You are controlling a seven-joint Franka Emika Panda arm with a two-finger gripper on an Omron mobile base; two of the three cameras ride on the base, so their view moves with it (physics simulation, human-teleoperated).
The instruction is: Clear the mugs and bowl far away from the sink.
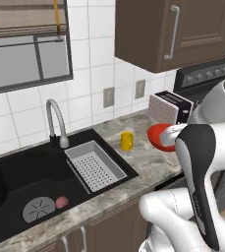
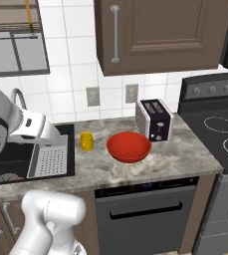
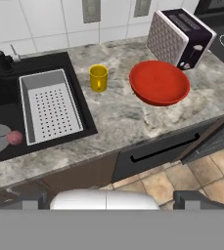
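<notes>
Yellow mug and red bowl sit uncleared at twelve o'clock near the sink; our fingers gape open, empty.

Both base views look forward and down, flanking the sink; hand view looks steeply down from higher, nearer. All share its tray-side counter.

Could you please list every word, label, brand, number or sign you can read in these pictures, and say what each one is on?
None: no readable text shows anywhere.
Yellow mug: plain sides, no mark.
Red bowl: plain.
Toaster: patterned side and small knobs, no legible brand.
Stove control panel: knobs show, any markings too small to read.
Wall outlets: blank plates.
</notes>
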